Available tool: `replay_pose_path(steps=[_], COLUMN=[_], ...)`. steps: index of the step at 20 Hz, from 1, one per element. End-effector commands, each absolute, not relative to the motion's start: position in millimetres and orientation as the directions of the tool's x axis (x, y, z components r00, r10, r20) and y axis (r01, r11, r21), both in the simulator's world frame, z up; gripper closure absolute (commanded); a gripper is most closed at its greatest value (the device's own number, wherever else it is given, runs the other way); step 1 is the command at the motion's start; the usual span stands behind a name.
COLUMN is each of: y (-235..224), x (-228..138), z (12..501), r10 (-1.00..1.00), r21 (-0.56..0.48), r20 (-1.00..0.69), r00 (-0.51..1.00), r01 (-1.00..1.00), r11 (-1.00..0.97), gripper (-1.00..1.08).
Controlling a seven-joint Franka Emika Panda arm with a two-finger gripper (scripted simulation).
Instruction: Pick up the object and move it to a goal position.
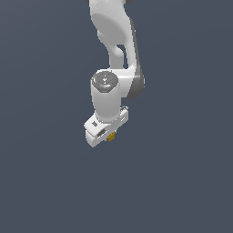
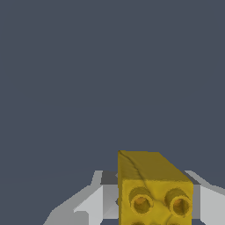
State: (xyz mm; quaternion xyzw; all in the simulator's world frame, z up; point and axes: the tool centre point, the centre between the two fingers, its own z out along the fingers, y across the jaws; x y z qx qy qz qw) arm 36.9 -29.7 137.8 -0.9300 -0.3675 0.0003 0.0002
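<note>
Plain dark grey-blue background (image 1: 41,182) throughout, no edge or horizon to be made out. White Panda arm (image 1: 113,41) hung down from the top of the exterior view, round grey joint cap (image 1: 105,81) facing the camera, wrist angled toward the exterior view's left. White gripper (image 1: 108,137) below it, tilted. Pinched between its grey fingers (image 2: 94,204): small yellow-orange studded block (image 1: 110,137), only a sliver peeking out under the gripper body in the exterior view. Seen close in the wrist view, block (image 2: 154,189) with round studs on the near face, fingers pressed against both flanks. Apparently held clear of any surface, though not certain.
</note>
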Motion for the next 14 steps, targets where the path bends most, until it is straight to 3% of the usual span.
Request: replay_pose_path(steps=[1,14], y=[-46.9,-119.8], x=[37.4,44.4], z=[164.7,275.9], r10=[0.684,0.684], r21=[-0.001,-0.001], r20=[0.000,0.001], r00=[0.730,0.730], r01=[0.684,0.684], r11=[-0.730,-0.730], gripper=[1.08,1.08])
